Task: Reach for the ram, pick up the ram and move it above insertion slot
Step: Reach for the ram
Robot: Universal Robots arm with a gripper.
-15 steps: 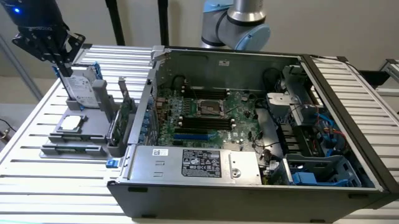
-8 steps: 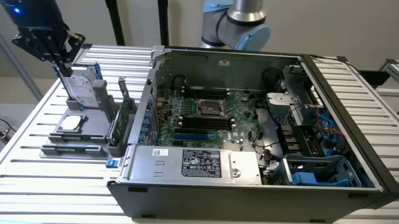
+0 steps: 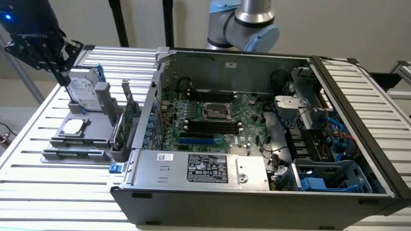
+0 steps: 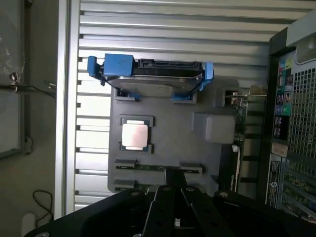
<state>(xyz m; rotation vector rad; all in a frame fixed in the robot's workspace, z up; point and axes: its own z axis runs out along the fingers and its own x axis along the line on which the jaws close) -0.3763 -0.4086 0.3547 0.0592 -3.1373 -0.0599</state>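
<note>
Green ram (image 4: 143,168) lies half hidden behind black fingers (image 4: 163,202), tips pressed together.

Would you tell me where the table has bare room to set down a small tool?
Bare table slats lie at the exterior view's lower left, bordered by the grey fixture and the computer case, and at its right beyond the case. The fixture is crowded: hard drive, processor, ram.

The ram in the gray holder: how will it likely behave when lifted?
The ram looks like a thin, narrow board, so it is probably stiff and light. It sits on edge in the gray holder, so it may bind if pulled crookedly.
</note>
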